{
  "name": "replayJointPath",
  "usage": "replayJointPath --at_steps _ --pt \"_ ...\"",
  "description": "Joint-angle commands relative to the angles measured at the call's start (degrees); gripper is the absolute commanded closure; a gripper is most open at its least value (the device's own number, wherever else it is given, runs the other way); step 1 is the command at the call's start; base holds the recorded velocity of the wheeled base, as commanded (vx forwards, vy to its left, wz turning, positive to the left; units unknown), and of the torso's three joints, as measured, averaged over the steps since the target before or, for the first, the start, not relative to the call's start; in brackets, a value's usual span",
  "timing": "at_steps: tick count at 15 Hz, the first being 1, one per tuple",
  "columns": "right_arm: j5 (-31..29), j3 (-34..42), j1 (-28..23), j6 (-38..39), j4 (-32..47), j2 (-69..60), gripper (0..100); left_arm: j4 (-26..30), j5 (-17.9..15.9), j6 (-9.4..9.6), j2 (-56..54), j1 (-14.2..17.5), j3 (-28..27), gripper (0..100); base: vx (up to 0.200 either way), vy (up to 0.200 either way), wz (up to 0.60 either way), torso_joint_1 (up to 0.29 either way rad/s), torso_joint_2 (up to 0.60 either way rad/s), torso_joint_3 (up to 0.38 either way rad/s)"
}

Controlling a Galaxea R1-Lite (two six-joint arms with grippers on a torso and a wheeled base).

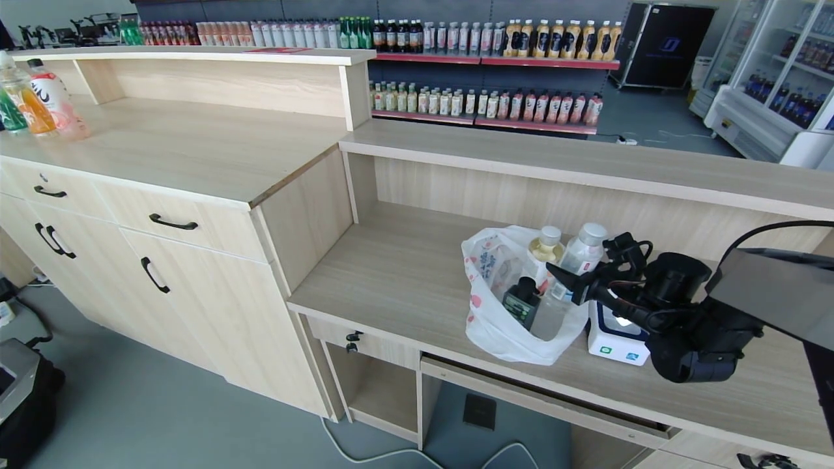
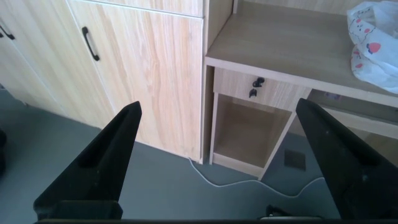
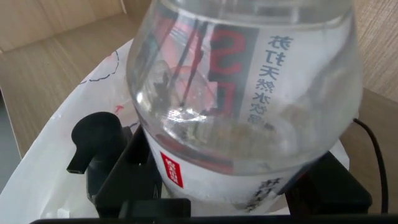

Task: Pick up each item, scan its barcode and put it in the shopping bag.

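My right gripper (image 1: 568, 284) is shut on a clear bottle (image 1: 578, 260) with a white cap and holds it upright over the open white shopping bag (image 1: 498, 332) on the lower desk. In the right wrist view the clear bottle (image 3: 249, 99) stands between the dark fingers (image 3: 140, 183), with the shopping bag (image 3: 43, 162) below it. A second bottle (image 1: 545, 251) with a cream cap stands at the bag's far side. A dark bottle with a black pump-like cap and a dark green label sits at the bag's mouth. My left gripper (image 2: 217, 168) hangs open above the floor, facing the cabinet.
A white box-shaped device (image 1: 616, 339) stands on the desk just right of the bag. Three drink bottles (image 1: 39, 98) stand on the higher counter at far left. Cabinet doors (image 2: 143, 68) and an open desk nook (image 2: 249, 134) lie ahead of the left arm.
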Motion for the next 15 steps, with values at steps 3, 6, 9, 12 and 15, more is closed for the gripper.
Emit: replayJointPath --at_steps 3,6,9,12,15 --pt "0.0 -1.1 0.9 0.0 -0.3 1.8 100 0.0 0.0 -0.01 0.0 0.0 0.0 0 0.0 0.0 0.0 0.0 0.0 0.0" --pt "0.0 -3.0 1.2 -0.1 -0.3 3.6 100 0.0 0.0 -0.01 0.0 0.0 0.0 0 0.0 0.0 0.0 0.0 0.0 0.0" --pt "0.0 -3.1 1.4 -0.2 -0.4 4.4 100 0.0 0.0 -0.01 0.0 0.0 0.0 0 0.0 0.0 0.0 0.0 0.0 0.0" --pt "0.0 -3.1 1.4 -0.3 -0.4 5.4 100 0.0 0.0 -0.01 0.0 0.0 0.0 0 0.0 0.0 0.0 0.0 0.0 0.0" --pt "0.0 -3.4 1.5 -0.5 -0.5 6.1 100 0.0 0.0 -0.01 0.0 0.0 0.0 0 0.0 0.0 0.0 0.0 0.0 0.0"
